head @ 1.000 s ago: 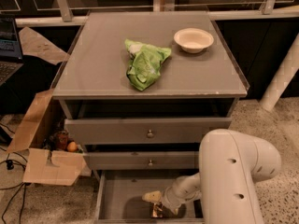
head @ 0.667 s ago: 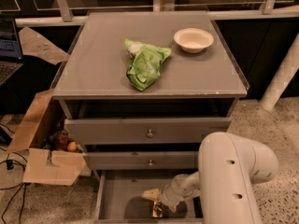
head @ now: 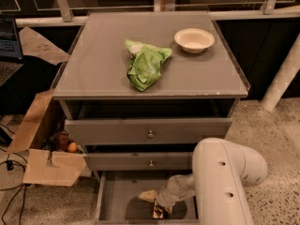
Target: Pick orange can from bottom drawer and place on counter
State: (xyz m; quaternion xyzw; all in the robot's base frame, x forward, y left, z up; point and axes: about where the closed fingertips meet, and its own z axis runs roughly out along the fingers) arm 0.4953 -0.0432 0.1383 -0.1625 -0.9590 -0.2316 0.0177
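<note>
The bottom drawer is pulled open at the foot of the grey cabinet. My gripper reaches down into it from the right, at the end of my white arm. A small brownish-orange can lies on the drawer floor near the front edge, right under the gripper and partly hidden by it. Whether the gripper is touching the can does not show. The counter is the flat grey top of the cabinet.
A green bag and a white bowl lie on the counter. Two upper drawers with round knobs are slightly open. An open cardboard box stands on the floor at the left. A white post stands at the right.
The gripper has shifted slightly to the left inside the bottom drawer. The can stays in the same spot.
</note>
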